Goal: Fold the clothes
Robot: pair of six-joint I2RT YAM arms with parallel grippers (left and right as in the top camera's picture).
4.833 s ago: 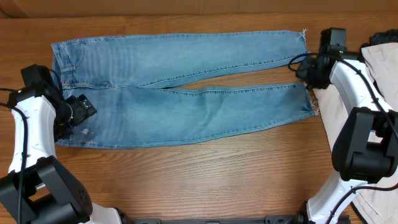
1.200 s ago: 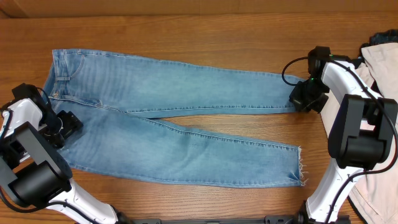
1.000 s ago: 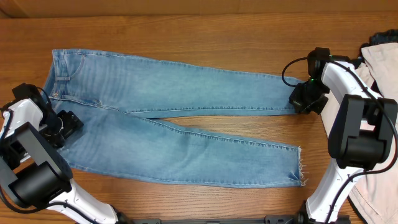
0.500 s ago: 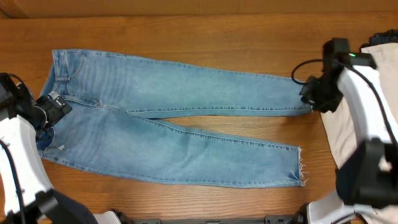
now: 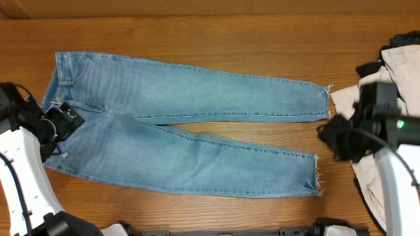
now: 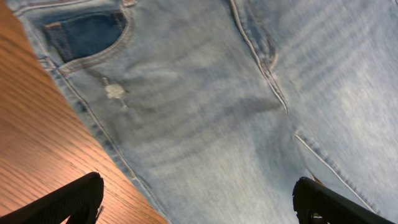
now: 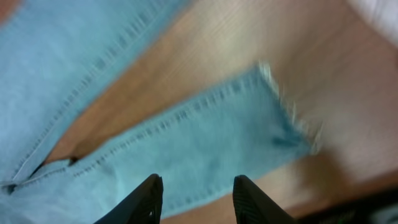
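The light blue jeans (image 5: 184,92) lie flat on the wooden table, waist at the left and the two legs splayed apart toward the right. My left gripper (image 5: 63,123) hovers over the waist's near-left corner; in the left wrist view its fingers (image 6: 74,199) stand wide apart over denim (image 6: 205,112) near a pocket (image 6: 87,34), holding nothing. My right gripper (image 5: 336,139) hangs to the right of the frayed hems (image 5: 318,180). In the right wrist view it (image 7: 196,202) is open above one leg end (image 7: 205,143), with nothing between the fingers.
A cream-beige garment (image 5: 400,72) lies at the right edge under the right arm, with a small black cloth (image 5: 401,39) behind it. Bare wood (image 5: 197,123) shows between the two legs and along the front edge.
The right gripper has moved off the far leg's hem and drawn back toward the front right. The left gripper has shifted slightly over the waist. The jeans' legs have shifted toward the front.
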